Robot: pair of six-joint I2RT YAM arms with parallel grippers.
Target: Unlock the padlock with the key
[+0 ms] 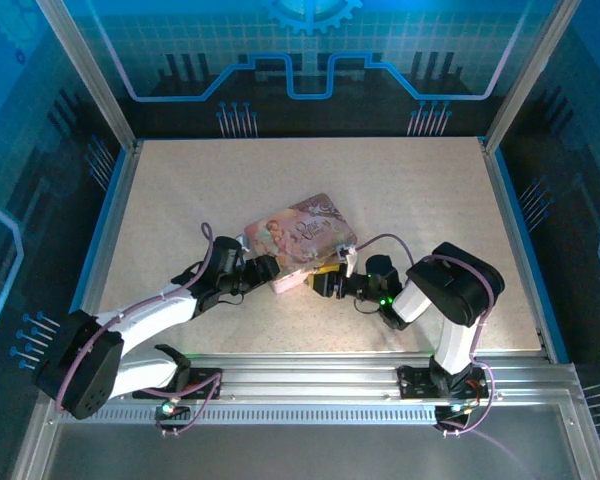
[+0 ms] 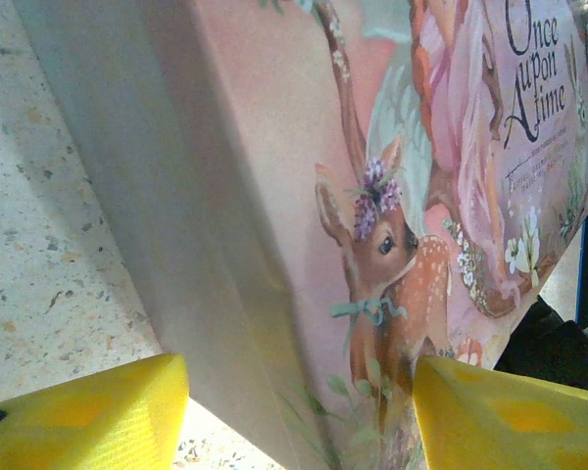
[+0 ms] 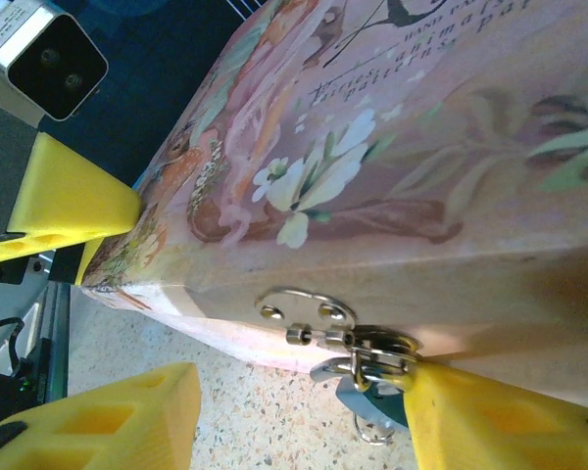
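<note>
Padlock (image 3: 370, 392) hangs on the tin (image 3: 421, 147), touching my spread right gripper (image 3: 299, 392). My left gripper (image 2: 299, 372) straddles the tin; I cannot tell if it squeezes.

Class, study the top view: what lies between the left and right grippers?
The tin: its near edge lies between the left gripper and the right gripper, seen in the top view.
</note>
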